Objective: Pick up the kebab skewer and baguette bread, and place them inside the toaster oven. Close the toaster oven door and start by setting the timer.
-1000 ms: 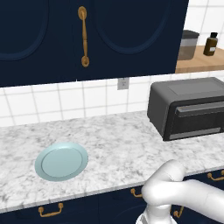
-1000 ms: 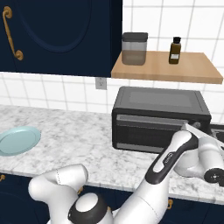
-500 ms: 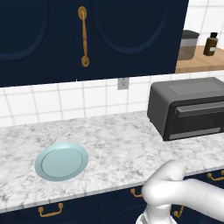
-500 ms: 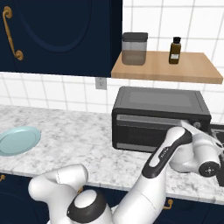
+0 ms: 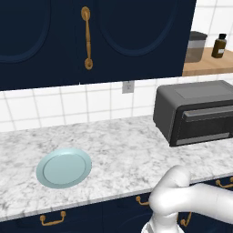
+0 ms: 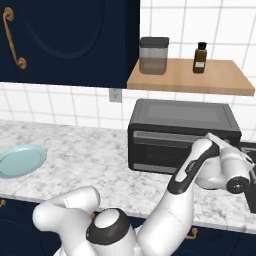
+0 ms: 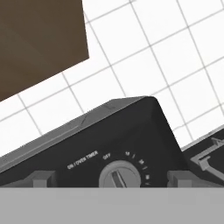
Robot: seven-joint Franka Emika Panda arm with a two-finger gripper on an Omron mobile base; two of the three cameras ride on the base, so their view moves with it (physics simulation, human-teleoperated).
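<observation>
The toaster oven [image 5: 200,113] [image 6: 180,132] stands at the counter's right end. Its door [image 5: 205,129] [image 6: 165,150] is shut, with the bar handle [image 5: 207,113] across the top. In the hand view my gripper [image 7: 111,180] is open, one fingertip on each side of the timer knob [image 7: 120,176] on the oven's dark front, and nothing is held. In the right base view my hand [image 6: 235,172] hovers at the oven's right end. The light blue plate [image 5: 63,167] [image 6: 20,160] is bare. The kebab skewer and baguette bread are out of view.
A wooden shelf [image 6: 190,77] above the oven carries a lidded jar [image 6: 153,55] and a brown bottle [image 6: 200,57]. Dark blue cabinets [image 5: 91,36] hang over the marble counter [image 5: 127,150]. A grey metal frame [image 7: 210,157] lies right of the oven.
In the right base view my forearm and hand have risen a little. The gripper has stayed open.
</observation>
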